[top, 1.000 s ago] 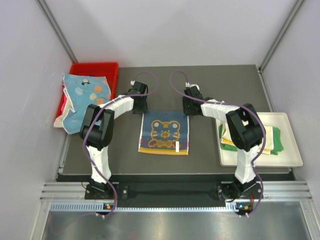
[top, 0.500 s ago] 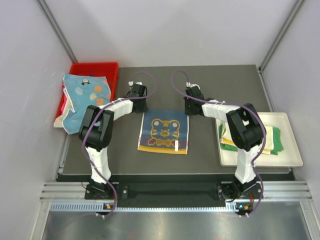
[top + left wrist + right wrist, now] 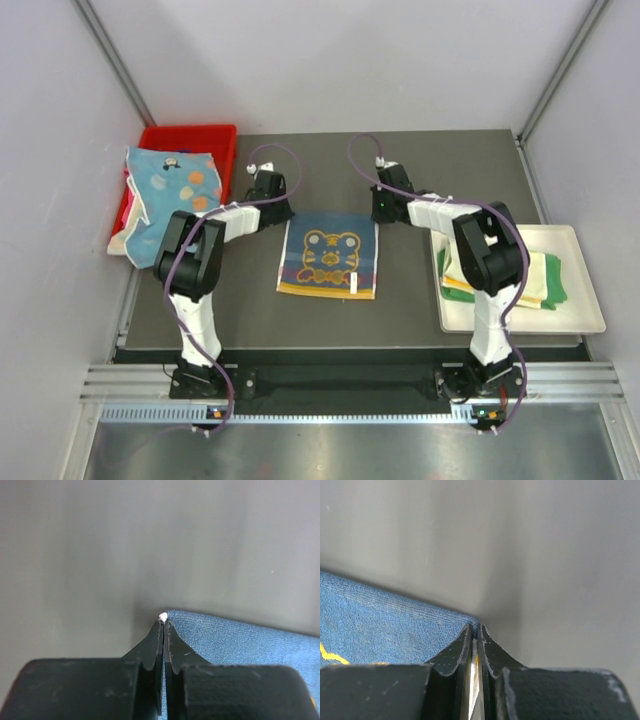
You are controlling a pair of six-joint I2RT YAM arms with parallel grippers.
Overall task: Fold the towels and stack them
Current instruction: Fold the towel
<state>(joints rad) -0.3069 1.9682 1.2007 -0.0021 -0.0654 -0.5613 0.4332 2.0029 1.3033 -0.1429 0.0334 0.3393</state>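
Note:
A dark blue towel [image 3: 328,258] with a yellow animal picture and an orange near hem lies flat at the table's middle. My left gripper [image 3: 283,217] is shut on its far left corner; in the left wrist view the pinched fingertips [image 3: 164,622] hold the blue cloth [image 3: 240,640], a white nub at the tip. My right gripper [image 3: 378,215] is shut on the far right corner, with blue cloth [image 3: 380,620] and a pale edge caught between the jaws [image 3: 475,630]. A light blue dotted towel [image 3: 170,190] drapes over the red bin. Folded green and yellow towels [image 3: 548,280] lie on the tray.
The red plastic bin [image 3: 190,134] stands at the far left of the dark table [image 3: 450,165]. A white flat tray [image 3: 580,318] sits at the right edge. Grey walls close in on both sides and behind.
Both grippers have closed onto the blue towel's far corners and settled low at the towel's far edge. The towel itself has barely shifted.

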